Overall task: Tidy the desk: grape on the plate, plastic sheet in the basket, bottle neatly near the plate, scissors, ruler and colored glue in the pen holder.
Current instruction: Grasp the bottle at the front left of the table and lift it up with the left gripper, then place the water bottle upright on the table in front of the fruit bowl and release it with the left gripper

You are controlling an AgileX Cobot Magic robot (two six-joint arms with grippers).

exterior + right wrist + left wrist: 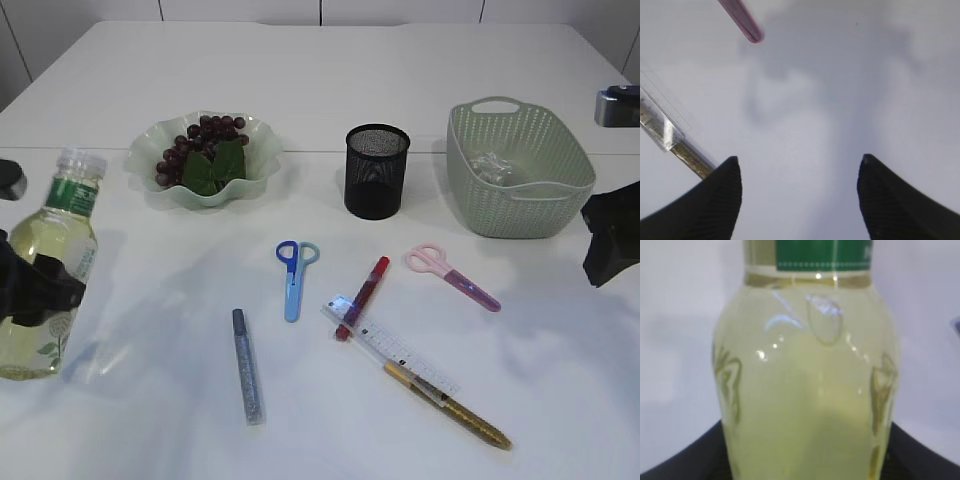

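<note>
A: White table [330,80], then what is seen on it, largest first?

B: At the far right a green basket [520,190] is seen, with something clear and crumpled inside that is judged to be the plastic sheet [492,165]. At the left edge the bottle [45,270] of yellowish liquid is held upright by the left gripper [35,290], whose dark fingers are clamped around its belly. The plate [160,190] with the grapes [205,140] is set well behind it, the pen holder [377,170] between plate and basket.

A: And what is left loose?

B: The ruler [395,345] is laid across the red glue pen [362,298] and the gold glue pen [450,405]. Blue scissors [294,278], pink scissors [450,275] and a silver glue pen [248,368] are spread nearby.

A: What could go wrong?

B: The bottle is gripped around its middle and is filled nearly to the neck, so a tilt or slip could be caused by a quick swing toward the plate. The plate's wavy rim could be knocked if the bottle is set down too close.

A: How is the right side placed?

B: The right gripper [800,195] is held over bare table with its fingers [715,200] wide apart and nothing between them. The ruler's end and gold pen are seen just beside its left finger, the pink scissors' tip further ahead.
</note>
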